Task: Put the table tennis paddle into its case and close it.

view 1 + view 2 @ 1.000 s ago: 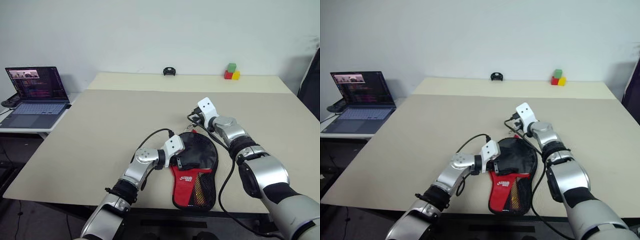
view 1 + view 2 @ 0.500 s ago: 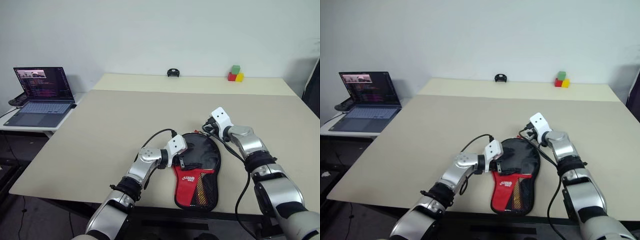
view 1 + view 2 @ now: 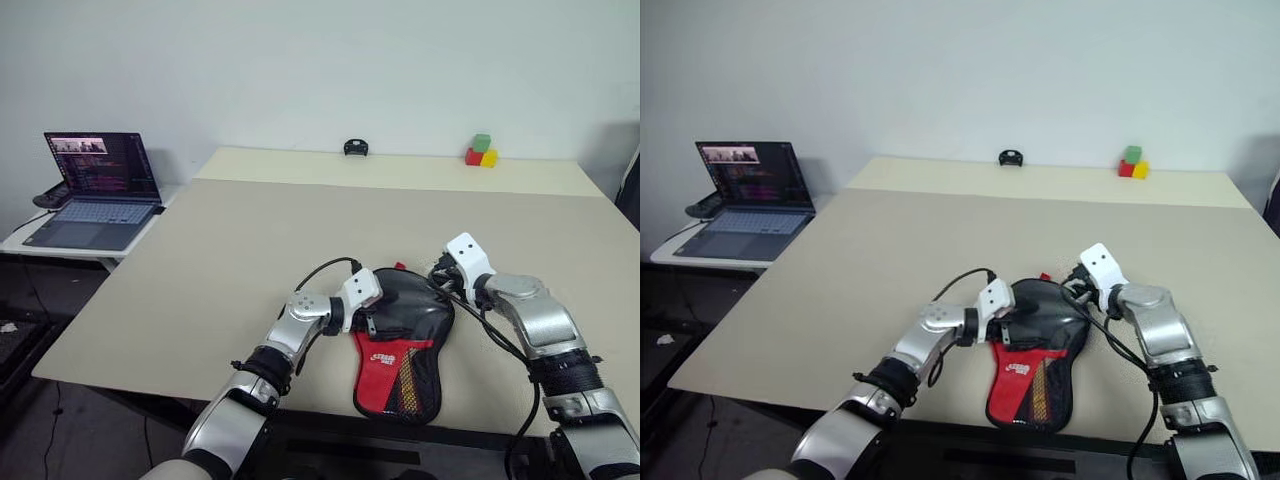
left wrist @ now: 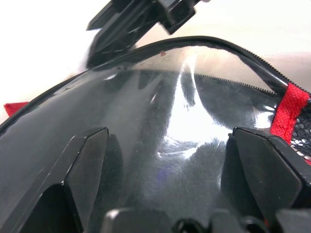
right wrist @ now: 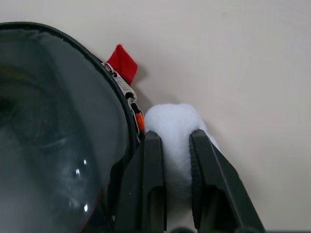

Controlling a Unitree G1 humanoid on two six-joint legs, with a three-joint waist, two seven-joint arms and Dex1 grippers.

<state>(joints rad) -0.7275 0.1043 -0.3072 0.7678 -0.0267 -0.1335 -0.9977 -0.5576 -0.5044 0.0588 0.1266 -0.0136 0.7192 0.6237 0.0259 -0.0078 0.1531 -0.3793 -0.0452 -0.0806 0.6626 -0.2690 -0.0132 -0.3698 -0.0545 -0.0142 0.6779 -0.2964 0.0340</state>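
On the beige table (image 3: 200, 260), a small black object (image 3: 355, 148) and coloured blocks (image 3: 481, 151) sit at the far edge; a laptop (image 3: 95, 190) stands on a side desk to the left. The case (image 3: 402, 340) lies at the near edge, red end nearest. The left gripper (image 3: 366, 322) rests on its left side, fingers (image 4: 82, 165) spread wide over the glossy black face. The right gripper (image 5: 170, 160) pinches the white pompom (image 5: 175, 128) beside the zipper at the case's right edge, forearm angled in from the right.
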